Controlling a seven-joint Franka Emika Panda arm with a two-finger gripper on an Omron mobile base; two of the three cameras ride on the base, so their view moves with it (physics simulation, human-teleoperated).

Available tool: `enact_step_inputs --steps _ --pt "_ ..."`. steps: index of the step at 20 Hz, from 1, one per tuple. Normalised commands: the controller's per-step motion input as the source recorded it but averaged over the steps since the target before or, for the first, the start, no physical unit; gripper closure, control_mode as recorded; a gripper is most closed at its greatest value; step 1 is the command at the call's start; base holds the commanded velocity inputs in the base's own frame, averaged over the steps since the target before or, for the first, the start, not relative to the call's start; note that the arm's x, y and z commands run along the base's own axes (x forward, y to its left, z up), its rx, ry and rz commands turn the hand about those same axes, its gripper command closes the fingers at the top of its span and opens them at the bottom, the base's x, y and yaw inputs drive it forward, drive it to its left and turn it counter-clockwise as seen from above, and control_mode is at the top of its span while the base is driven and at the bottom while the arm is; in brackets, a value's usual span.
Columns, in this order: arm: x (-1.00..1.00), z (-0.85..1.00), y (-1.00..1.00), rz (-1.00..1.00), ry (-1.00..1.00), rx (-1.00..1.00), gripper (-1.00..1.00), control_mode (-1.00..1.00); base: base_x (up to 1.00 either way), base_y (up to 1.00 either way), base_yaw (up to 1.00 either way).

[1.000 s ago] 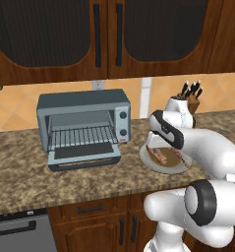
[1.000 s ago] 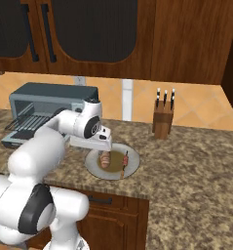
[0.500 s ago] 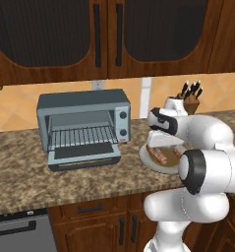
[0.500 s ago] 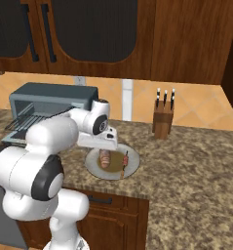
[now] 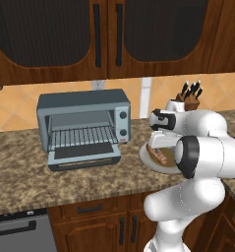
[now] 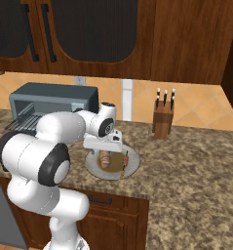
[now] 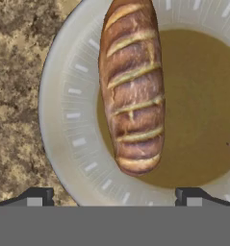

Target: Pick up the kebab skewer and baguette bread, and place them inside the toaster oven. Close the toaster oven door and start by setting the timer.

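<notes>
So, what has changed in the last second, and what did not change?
The arm swung its elbow from low over the counter edge up beside the plate, while the gripper stayed low over the plate, its fingers wide apart and holding nothing. The baguette bread and the kebab skewer lie on the plate as before. The toaster oven keeps its door folded down, open.

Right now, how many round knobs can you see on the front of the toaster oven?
2. On the toaster oven, the upper knob and the lower knob sit stacked on the panel right of the open cavity. None seems hidden.
</notes>
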Motion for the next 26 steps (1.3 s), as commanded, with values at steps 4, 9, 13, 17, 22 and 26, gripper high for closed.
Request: enact_step_inputs --steps 4,9,13,17,22,26 --pt "0.26 -0.22 0.0 0.01 0.0 0.0 -1.0 -1.0 0.0 0.0 0.0" --pt "0.3 -0.31 0.0 0.01 0.0 0.0 -1.0 -1.0 0.0 0.0 0.0" --pt "0.05 -0.26 0.0 0.0 0.0 0.0 -1.0 -1.0 0.0 0.0 0.0" --pt "0.01 -0.21 0.0 0.0 0.0 0.0 -1.0 -1.0 0.0 0.0 0.0" --pt "0.01 -0.24 0.0 0.0 0.0 0.0 -1.0 -1.0 0.0 0.0 0.0" --pt "0.02 -0.16 0.0 0.0 0.0 0.0 -1.0 -1.0 0.0 0.0 0.0"
